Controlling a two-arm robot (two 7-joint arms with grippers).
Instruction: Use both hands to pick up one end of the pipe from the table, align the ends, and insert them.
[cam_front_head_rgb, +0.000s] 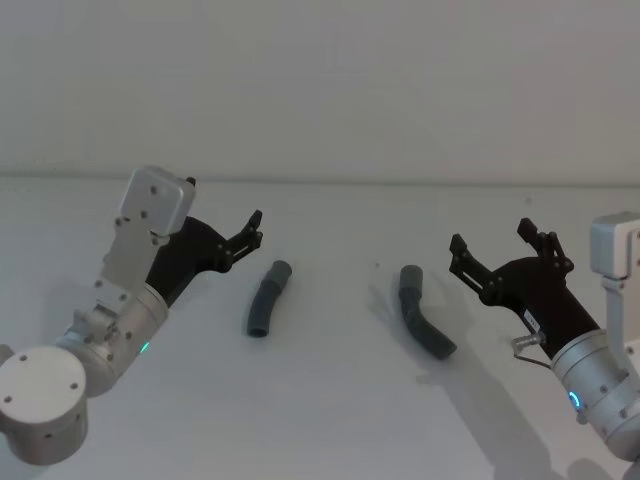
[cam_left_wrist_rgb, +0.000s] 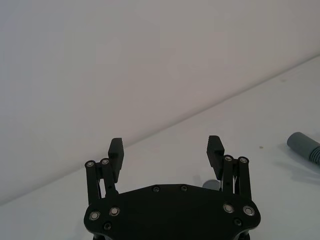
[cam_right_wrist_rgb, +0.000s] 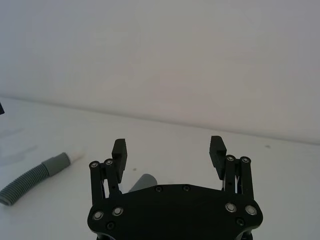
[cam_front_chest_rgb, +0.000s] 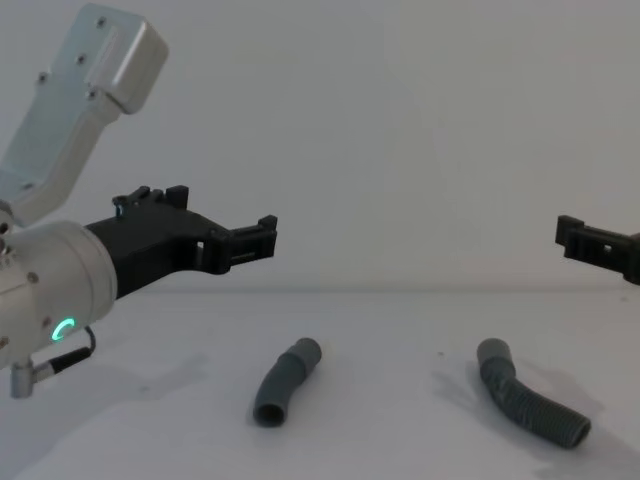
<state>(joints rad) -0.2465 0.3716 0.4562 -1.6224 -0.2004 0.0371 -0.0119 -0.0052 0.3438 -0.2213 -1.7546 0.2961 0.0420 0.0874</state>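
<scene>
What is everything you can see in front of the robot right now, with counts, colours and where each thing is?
left hose piece: 1, dark grey, lying on the table near the left gripper
right hose piece: 1, dark grey, lying on the table, apart from the other, near the right gripper
table: 1, white, under both pieces
wall: 1, pale grey, behind the table
left gripper: 1, black, open, raised above the table
right gripper: 1, black, open, raised above the table
</scene>
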